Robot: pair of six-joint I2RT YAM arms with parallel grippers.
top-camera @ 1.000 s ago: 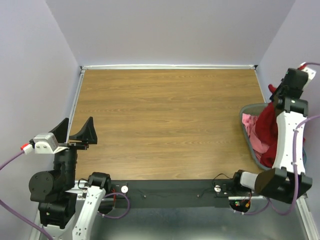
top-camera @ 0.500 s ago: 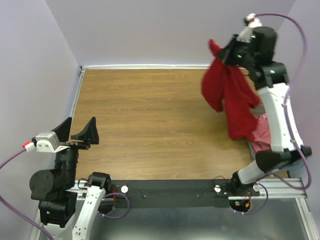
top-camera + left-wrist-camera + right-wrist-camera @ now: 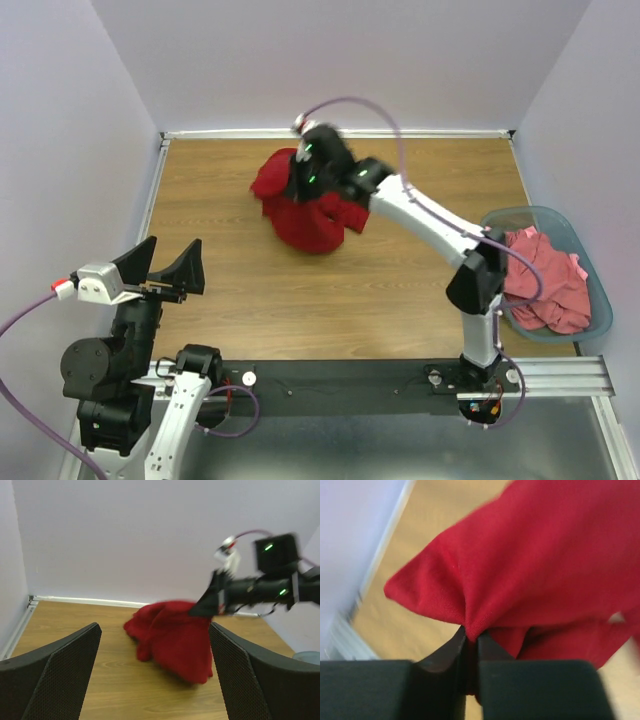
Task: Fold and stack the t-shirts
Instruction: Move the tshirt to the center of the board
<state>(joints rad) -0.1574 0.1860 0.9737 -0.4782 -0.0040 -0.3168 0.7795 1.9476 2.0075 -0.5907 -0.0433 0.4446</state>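
Note:
My right gripper (image 3: 305,170) is shut on a fold of the dark red t-shirt (image 3: 310,215) and holds it over the far middle of the table; the bunched shirt hangs down onto the wood. The right wrist view shows its jaws (image 3: 471,640) pinching the red cloth (image 3: 535,575). The shirt also shows in the left wrist view (image 3: 172,637). Salmon-pink t-shirts (image 3: 545,285) lie heaped in the grey-blue basket (image 3: 592,290) at the right edge. My left gripper (image 3: 165,268) is open and empty above the near left corner, far from the shirts.
The wooden table (image 3: 250,270) is walled by purple panels at the back and sides. A black rail (image 3: 340,385) with the arm bases runs along the near edge. The right arm (image 3: 440,225) stretches diagonally across the table's right half.
My right gripper pulled the dark red shirt out of the basket, swung it up and leftward, and now lowers it onto the far middle of the table. The left gripper barely moved.

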